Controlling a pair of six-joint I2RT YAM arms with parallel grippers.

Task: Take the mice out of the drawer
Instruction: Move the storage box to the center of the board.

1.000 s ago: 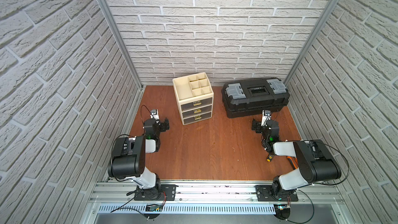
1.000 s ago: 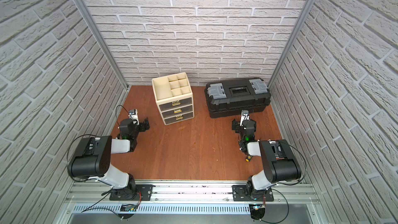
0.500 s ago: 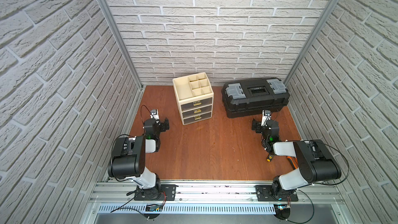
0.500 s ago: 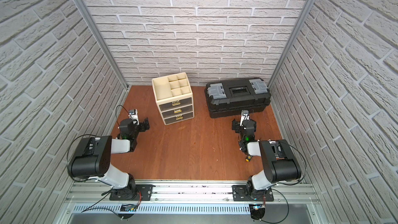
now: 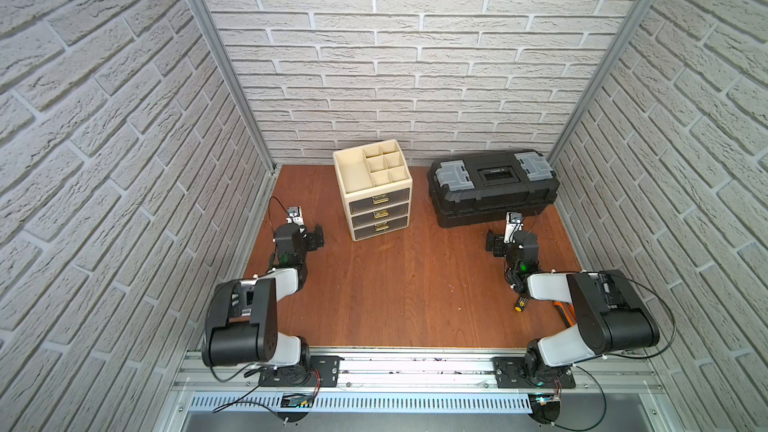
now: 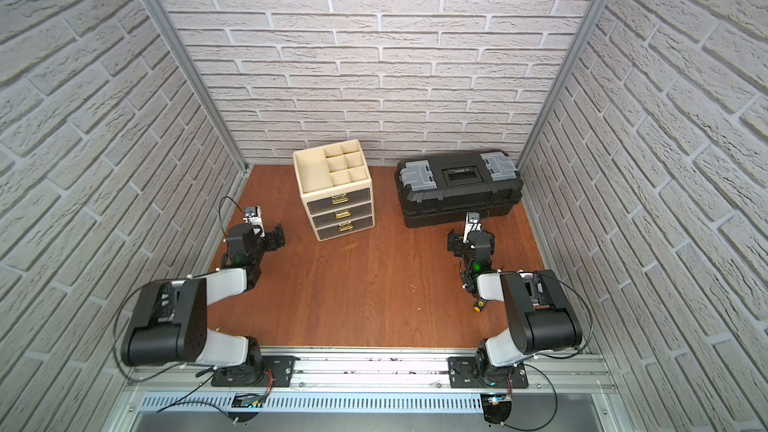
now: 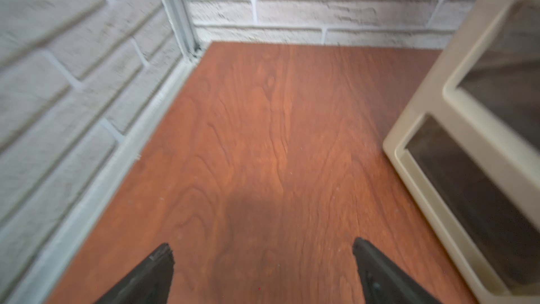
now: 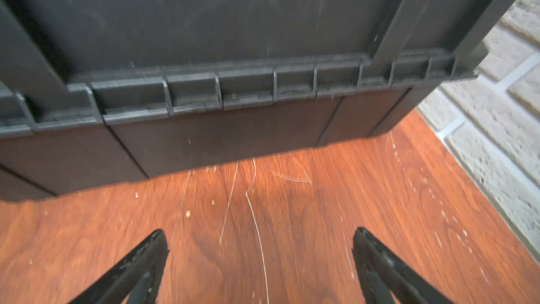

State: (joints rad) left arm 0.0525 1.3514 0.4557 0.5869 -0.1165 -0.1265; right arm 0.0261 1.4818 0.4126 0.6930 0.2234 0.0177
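A cream drawer unit (image 5: 376, 195) (image 6: 337, 196) stands at the back of the wooden table, its three smoky drawers (image 5: 379, 214) all pushed in. The mice are hidden from every view. My left gripper (image 5: 306, 232) (image 7: 261, 248) is raised above the table to the left of the unit, open and empty; the unit's lower corner (image 7: 467, 171) shows at the edge of the left wrist view. My right gripper (image 5: 505, 238) (image 8: 260, 236) is open and empty too, just in front of the black toolbox (image 5: 492, 187) (image 8: 233, 83).
A yellow-capped black tool handle (image 5: 520, 303) (image 6: 480, 304) lies by the right forearm, with an orange-handled tool (image 5: 563, 308) partly under that arm. Brick walls close in the left, right and back. The toolbox lid is shut.
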